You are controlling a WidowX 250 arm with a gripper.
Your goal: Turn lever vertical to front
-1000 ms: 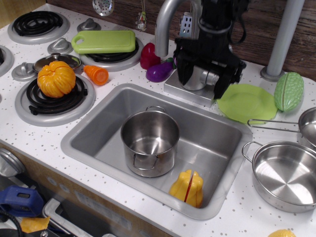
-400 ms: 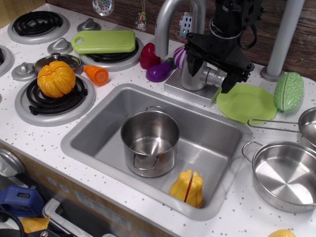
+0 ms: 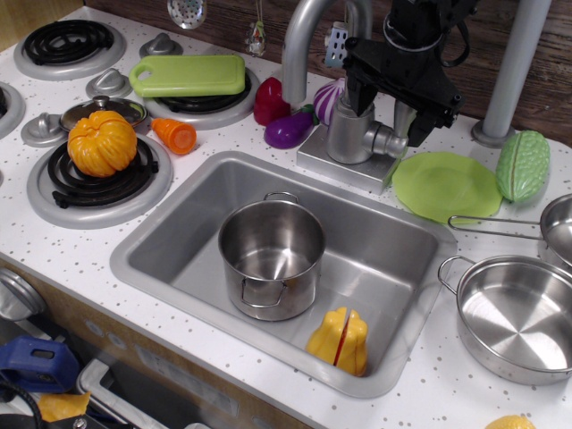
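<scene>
The lever [image 3: 390, 141] is a short silver stub that sticks out to the right from the silver faucet body [image 3: 350, 134], roughly level. My black gripper [image 3: 387, 116] hangs just above the body and lever, tilted. Its jaws are open and empty. One finger [image 3: 356, 96] is over the left of the body and the other finger [image 3: 420, 125] is just right of the lever tip. Neither touches the lever. The tall curved spout [image 3: 299, 45] rises at the body's left.
The sink [image 3: 179, 237] below holds a steel pot [image 3: 271, 255] and a yellow toy vegetable [image 3: 340, 340]. A green plate [image 3: 447, 183] lies right of the faucet, a purple eggplant [image 3: 288, 130] left. A grey pole [image 3: 514, 67] stands at back right.
My gripper has lifted up and back from straddling the faucet body, so the body and lever now show below it. The lever looks unmoved.
</scene>
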